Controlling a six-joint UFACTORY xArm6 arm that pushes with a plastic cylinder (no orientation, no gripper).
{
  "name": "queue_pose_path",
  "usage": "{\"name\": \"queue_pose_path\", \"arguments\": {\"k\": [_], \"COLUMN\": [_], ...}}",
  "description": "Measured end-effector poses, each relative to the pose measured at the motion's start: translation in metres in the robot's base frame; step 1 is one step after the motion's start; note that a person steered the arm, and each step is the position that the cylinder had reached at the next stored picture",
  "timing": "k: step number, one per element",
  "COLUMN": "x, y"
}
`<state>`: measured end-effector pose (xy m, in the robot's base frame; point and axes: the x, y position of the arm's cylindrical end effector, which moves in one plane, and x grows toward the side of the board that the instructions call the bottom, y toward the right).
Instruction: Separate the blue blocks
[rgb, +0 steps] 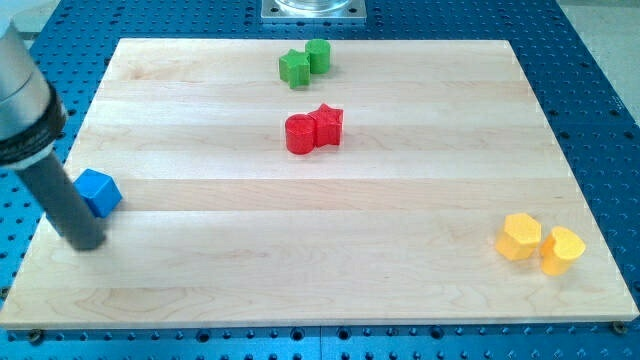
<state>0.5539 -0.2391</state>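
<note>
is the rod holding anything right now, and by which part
Nothing is held. My tip rests on the board beside one blue block, at its lower left.

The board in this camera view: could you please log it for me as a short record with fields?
surface: wooden board on blue perforated table
my tip: at the view's left edge, just below-left of one blue block
blue blocks: two visible, both partly behind the rod
green blocks: pair touching, view's top centre
red blocks: cylinder and star-like block touching, centre
yellow blocks: pair touching, view's lower right
</note>
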Motion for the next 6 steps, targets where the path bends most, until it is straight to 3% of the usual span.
{"name": "queue_pose_path", "arguments": {"k": [1,2,6], "x": [0.025,-0.014,-0.213], "y": [-0.035,-0.044,0.074]}}
